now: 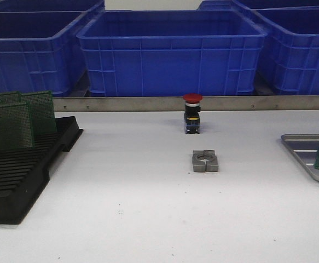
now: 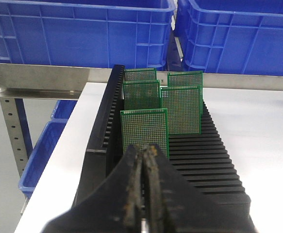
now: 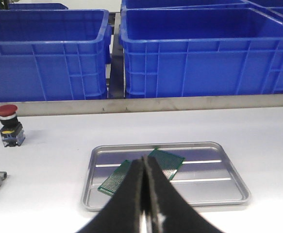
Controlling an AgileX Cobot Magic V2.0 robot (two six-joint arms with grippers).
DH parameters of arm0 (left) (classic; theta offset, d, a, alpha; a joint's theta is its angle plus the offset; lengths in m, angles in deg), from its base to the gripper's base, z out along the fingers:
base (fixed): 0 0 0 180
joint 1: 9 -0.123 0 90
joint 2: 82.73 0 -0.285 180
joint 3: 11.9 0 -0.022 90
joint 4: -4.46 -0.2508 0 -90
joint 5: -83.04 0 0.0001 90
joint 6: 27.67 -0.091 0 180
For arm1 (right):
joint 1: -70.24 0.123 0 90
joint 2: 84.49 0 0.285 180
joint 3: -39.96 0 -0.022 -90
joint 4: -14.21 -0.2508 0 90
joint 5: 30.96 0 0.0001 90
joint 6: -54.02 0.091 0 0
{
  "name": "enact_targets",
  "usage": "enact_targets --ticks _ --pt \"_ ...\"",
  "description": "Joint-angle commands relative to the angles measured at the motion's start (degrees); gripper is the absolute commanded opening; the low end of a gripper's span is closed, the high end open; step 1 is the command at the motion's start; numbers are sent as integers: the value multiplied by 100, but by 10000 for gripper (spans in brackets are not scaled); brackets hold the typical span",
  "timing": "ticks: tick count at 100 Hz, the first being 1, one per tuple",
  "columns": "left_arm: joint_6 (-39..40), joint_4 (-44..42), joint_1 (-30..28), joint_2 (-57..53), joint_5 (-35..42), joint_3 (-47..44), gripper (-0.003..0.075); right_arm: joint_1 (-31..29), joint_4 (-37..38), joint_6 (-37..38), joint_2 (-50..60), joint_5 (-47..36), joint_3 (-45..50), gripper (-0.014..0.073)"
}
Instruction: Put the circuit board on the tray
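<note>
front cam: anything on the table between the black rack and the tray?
Yes: a grey metal clamp block lies between the black rack and the tray, shown in the front view.

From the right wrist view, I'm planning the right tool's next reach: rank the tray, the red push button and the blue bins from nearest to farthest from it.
1. Tray: nearest, directly ahead of the shut right tool, holding green circuit boards.
2. Red push button: farther back on the white table, off toward the robot's left.
3. Blue bins: farthest, on the shelf beyond the table edge.
</note>
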Motion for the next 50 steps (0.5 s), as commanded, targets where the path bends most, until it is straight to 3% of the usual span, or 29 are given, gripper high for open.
enact_targets --ticks 1,50 --pt "60 51 40 -149 442 -112 -20 20 230 129 137 -404 9 -60" --pt "60 51 40 -149 442 -112 -20 14 196 7 137 -415 4 -60"
